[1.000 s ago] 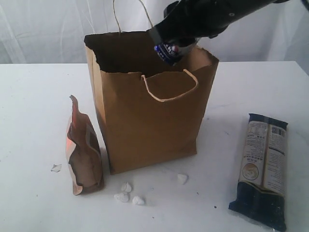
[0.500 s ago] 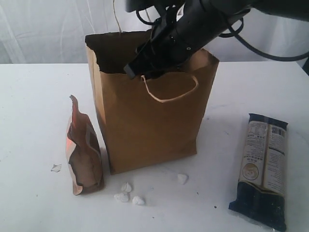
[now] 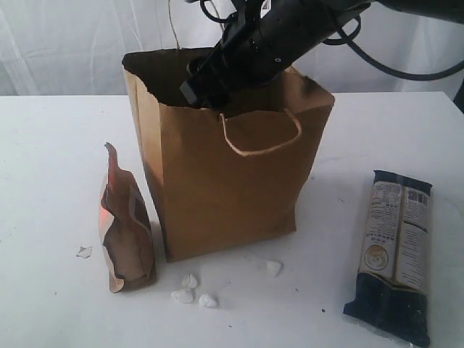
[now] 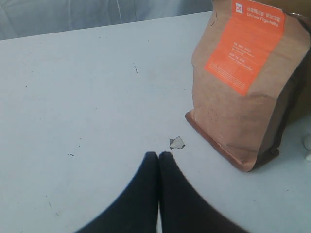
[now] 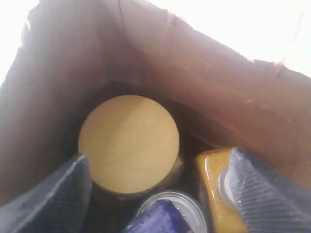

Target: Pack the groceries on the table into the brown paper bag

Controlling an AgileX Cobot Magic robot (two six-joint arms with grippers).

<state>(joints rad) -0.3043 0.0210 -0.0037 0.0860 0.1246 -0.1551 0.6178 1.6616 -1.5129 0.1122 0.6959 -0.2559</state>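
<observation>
- White crumbs (image 3: 190, 290) lie nearest the camera on the table (image 3: 58, 145), just in front of the bag, with one more off to the right of them.
- The noodle packet (image 3: 395, 254) lies flat at the right front, well apart from the bag, dark with a pale label.
- The pouch (image 3: 125, 232) stands upright left of the bag, near its front corner; I can't tell whether they touch. The wrist view shows its orange label.
- A small scrap (image 4: 177, 142) lies on the table between the left gripper and the pouch.
- Left gripper (image 4: 159, 156) — fingers pressed together, closed on nothing, over bare table near the pouch.
- The bag (image 3: 225, 188) stands upright mid-table, mouth open, rim ragged. One cord handle (image 3: 261, 138) hangs down its front.
- The right arm (image 3: 275, 36) comes down from the upper right into the bag's mouth, and the gripper is visible from the outside camera.
- Right gripper (image 5: 158, 160) — inside the bag with its fingers (image 5: 58, 194) spread wide, holding nothing.
- Below it in the bag is the jar (image 5: 129, 141) with its gold lid up. Just beside the jar are the can (image 5: 170, 206), which shows a silvery rim and some blue, and the yellow bottle (image 5: 211, 179).
- A white curtain (image 3: 72, 43) hangs behind the table.
</observation>
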